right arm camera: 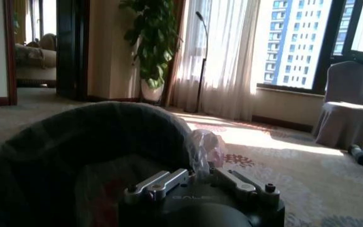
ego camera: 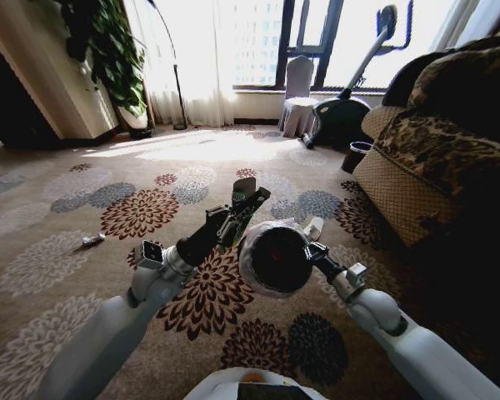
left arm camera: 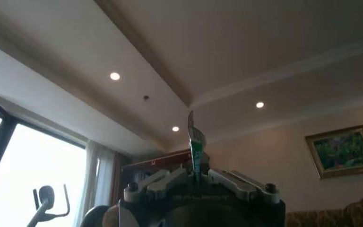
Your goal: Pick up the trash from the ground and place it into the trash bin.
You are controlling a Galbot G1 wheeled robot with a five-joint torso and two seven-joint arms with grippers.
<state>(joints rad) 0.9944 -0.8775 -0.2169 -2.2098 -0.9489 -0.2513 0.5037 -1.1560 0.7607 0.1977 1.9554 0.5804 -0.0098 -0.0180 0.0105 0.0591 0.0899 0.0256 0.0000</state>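
2 hands raised, left hand (ego camera: 248, 200) pinching green wrapper (left arm camera: 196, 142), right hand (ego camera: 310, 239) gripping black trash bin (ego camera: 277, 258)

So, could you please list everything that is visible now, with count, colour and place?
trash bin: one, black with clear liner, held up by the right gripper, its mouth facing the head camera
green wrapper: one, green, pinched in the left gripper, just left of the bin
small litter piece: one, pale, on the carpet far left
carpet: one, beige with flower medallions, across the floor
sofa: one, brown patterned, right side
covered chair: one, white, by the window
potted plant: one, green, far left corner
left gripper: fingers shut on the wrapper, raised at centre
right gripper: fingers clamped on the bin's rim
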